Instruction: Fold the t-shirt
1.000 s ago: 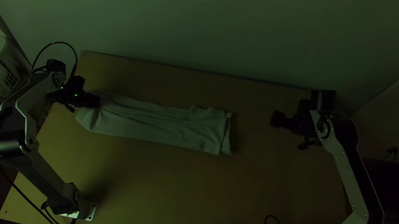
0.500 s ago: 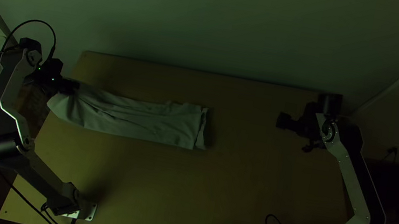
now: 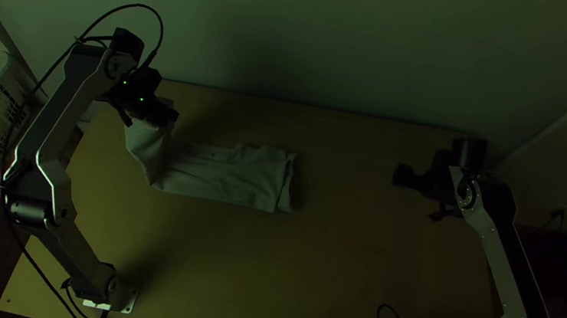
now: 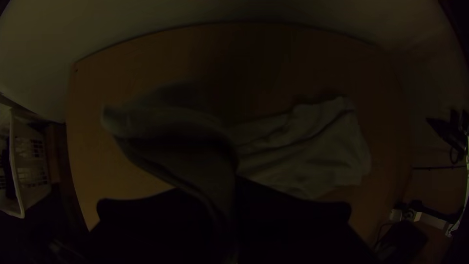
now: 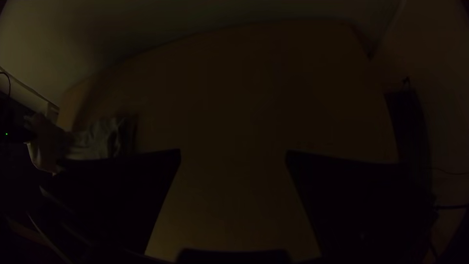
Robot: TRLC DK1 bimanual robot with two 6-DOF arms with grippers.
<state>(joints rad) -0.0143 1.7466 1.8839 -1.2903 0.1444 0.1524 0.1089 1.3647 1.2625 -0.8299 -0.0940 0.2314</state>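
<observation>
The t-shirt (image 3: 233, 177) lies in a strip toward the bench's (image 3: 262, 280) far left corner, its left end lifted and clamped in the left end effector (image 3: 172, 117), which has swung inward from the left edge, while the right end effector (image 3: 397, 174) is well apart, fingers spread.

Light wooden table (image 3: 263, 272); pale t-shirt (image 3: 233, 177) on it in wrinkled band, one end raised.
</observation>
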